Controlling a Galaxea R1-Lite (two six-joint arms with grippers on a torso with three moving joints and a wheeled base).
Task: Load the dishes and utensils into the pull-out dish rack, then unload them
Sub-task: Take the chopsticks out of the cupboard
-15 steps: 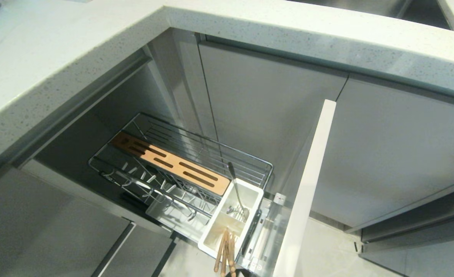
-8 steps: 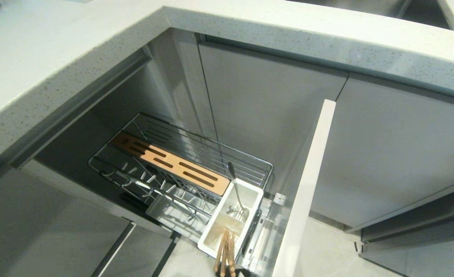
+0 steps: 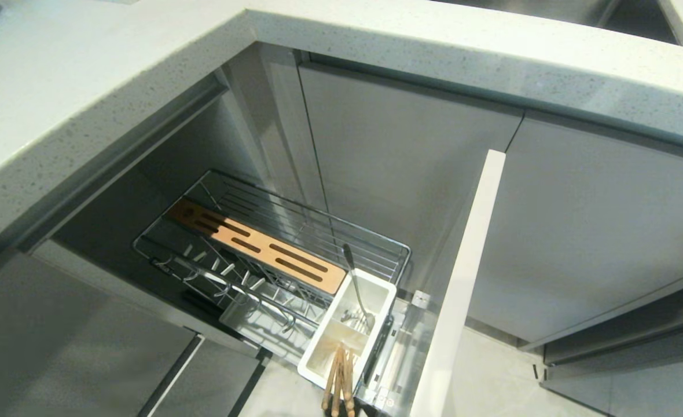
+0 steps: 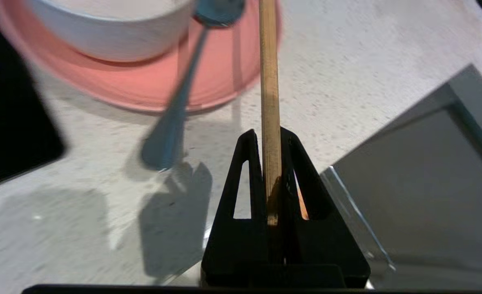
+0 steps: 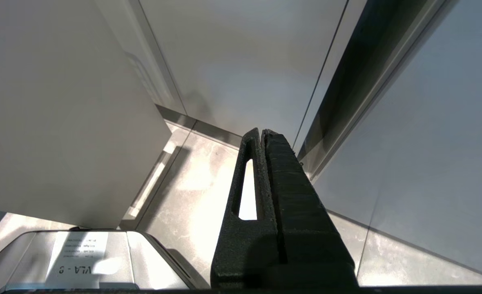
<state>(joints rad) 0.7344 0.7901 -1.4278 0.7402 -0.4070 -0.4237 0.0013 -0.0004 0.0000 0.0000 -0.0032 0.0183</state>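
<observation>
On the left of the head view the speckled countertop runs over the open cabinet, and below it the pull-out dish rack stands drawn out, its slotted wooden strip lying along the middle of the wire basket with the plate prongs in front of it bare. Further right, the white cutlery tub sits at the end of the basket against the pale cabinet front; a metal spoon leans in its far compartment and wooden sticks rise from its near one. Neither arm shows in this view. In the left wrist view the left gripper is clamped on a chopstick, above the countertop, near the cream-white bowl resting on the pink plate with a second spoon leaning on the plate's rim. The right gripper hangs beside the cabinet fronts above the floor, fingers pressed together on nothing
</observation>
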